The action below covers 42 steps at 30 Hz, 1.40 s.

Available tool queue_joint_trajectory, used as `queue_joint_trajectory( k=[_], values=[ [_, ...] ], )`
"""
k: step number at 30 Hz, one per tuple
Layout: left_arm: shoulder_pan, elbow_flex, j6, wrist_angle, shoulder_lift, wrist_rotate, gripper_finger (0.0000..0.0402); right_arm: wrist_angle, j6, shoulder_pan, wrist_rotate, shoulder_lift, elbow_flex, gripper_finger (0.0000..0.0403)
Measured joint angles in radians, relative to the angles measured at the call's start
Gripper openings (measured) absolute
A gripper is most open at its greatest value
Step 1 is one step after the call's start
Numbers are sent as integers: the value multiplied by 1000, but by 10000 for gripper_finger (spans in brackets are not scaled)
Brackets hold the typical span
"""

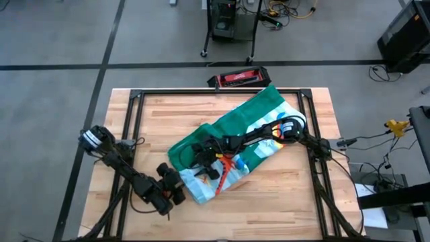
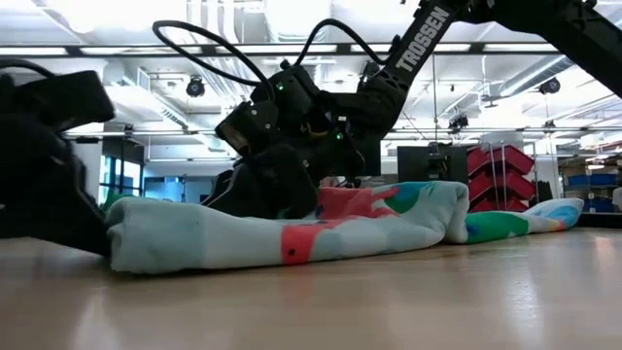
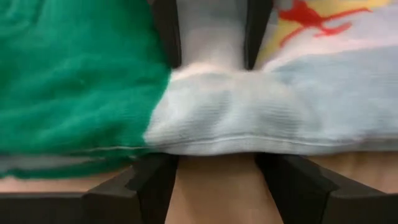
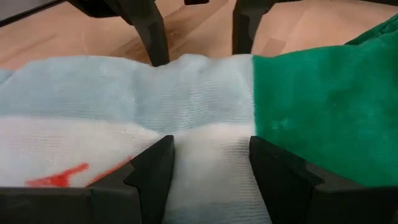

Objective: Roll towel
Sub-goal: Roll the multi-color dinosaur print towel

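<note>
The towel (image 1: 252, 128) lies slantwise across the middle of the table, folded into a thick band with the green back up at its far side and the striped dinosaur face at its near end (image 2: 292, 238). My left gripper (image 1: 180, 184) is open at the band's near-left end (image 3: 211, 158). My right gripper (image 1: 201, 163) is open on top of the same end, facing the left one (image 4: 211, 146). In each wrist view the other arm's fingers show across the fold, the right's in the left wrist view (image 3: 168, 31) and the left's in the right wrist view (image 4: 149, 31). My left gripper comes slanting down to the table from its near-left side, with open fingers (image 3: 155, 180) at the towel's folded edge (image 3: 211, 146). The cloth covers the fingertips, so I cannot tell whether they are under it or against it. My right gripper lies with open fingers (image 4: 152, 171) on top of the towel's pale face near the green border (image 4: 211, 118), slanting down from the far right. Cloth bulges up between the fingers. The towel rests on the table.
A black frame (image 1: 133, 128) runs along the table's left, right and far sides. A red and black box (image 1: 238, 77) lies just past the far edge. Bare wood shows at the table's near edge (image 1: 269, 208) and left of the towel (image 1: 151, 124).
</note>
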Motion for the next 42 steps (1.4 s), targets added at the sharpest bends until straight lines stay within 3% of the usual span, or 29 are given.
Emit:
queue_joint_trajectory(
  k=[16,23,30,36,42],
  values=[
    [55,80,233,-22,-81,-48,186,-17,-19,1,44,-14,0,211],
    [67,64,225,-48,-73,-9,173,-101,-48,0,76,-66,0,215],
    [59,64,180,-148,-136,144,160,-129,-72,3,98,-78,0,213],
    [39,64,160,-170,-158,168,158,-164,-80,2,93,-109,1,217],
    [14,57,58,-185,-127,216,158,-130,-78,-4,60,-50,-2,219]
  ],
)
